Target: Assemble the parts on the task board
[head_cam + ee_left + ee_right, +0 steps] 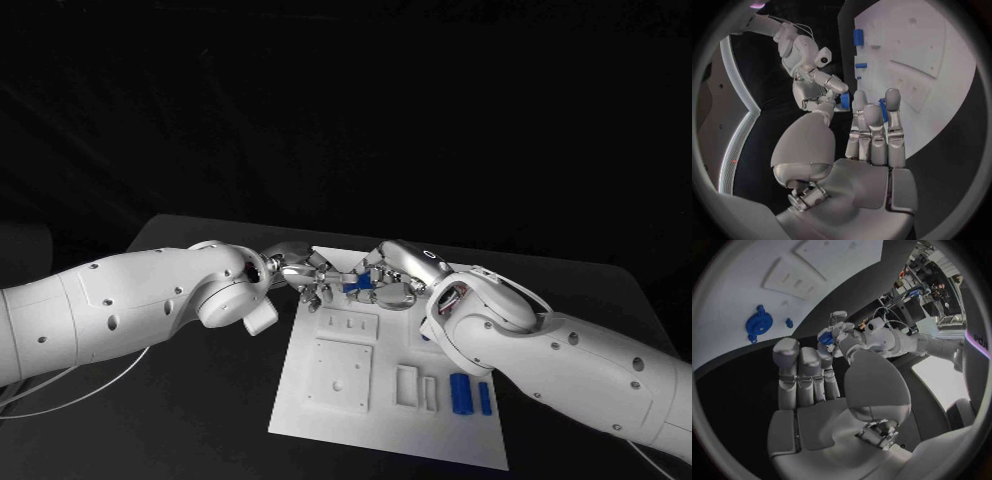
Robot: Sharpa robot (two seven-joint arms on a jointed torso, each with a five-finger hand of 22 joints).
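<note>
Both hands meet above the far edge of the white task board (389,420). A small blue part (356,285) sits between their fingertips. In the left wrist view the right hand pinches the blue part (844,102) between thumb and finger, and the left hand reaches for it from the other side. In the right wrist view the right hand (811,380) has the blue part (826,338) at its fingertips, with the left hand (873,340) just beyond. The left hand (300,275) and the right hand (392,275) hide most of the part in the head view.
Two blue bars (462,393) lie side by side at the board's near right. A blue round part (758,323) and a small blue piece (789,322) lie on the board. Raised white plates (339,375) and slots (346,322) cover its middle. Black table (202,400) surrounds it.
</note>
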